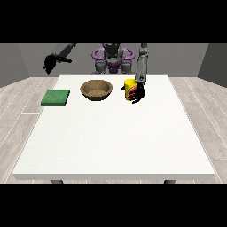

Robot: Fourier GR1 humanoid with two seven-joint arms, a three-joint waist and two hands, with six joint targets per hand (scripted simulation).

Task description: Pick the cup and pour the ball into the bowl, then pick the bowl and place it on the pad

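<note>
currently at the pick stage. cup (pixel 129 88) is yellow, upright on the table (pixel 115 142), long axis vertical, toward the far edge and a bit right of centre in the front view. the hand at the view's right (pixel 138 93) is right against it, on the cup's right and near side, fingers partly overlapping the cup's lower half. looks like the fingers are coming round the cup, but i cannot tell whether they have closed on it or are only alongside. cup base seems to be on the table, so my read is not lifted yet.

bowl (pixel 96 89) is brown, just left of the cup, a small gap between them, not touching. green pad (pixel 56 97) is further left, near the table's left edge, well apart from the cup. ball not visible; presumably inside the cup, can't confirm.

the hand at the view's left (pixel 50 63) is up in the air, off the table's far left corner, fingers hanging down and relaxed, holding nothing. it's the nearer one to the pad, well away from the cup.

key relation: the bowl lies to the left of the cup-side hand, so the pour should mean lift, shift left over the bowl rim, then tip the cup's mouth leftward. risk as i see it: tipping short of the rim.
</note>
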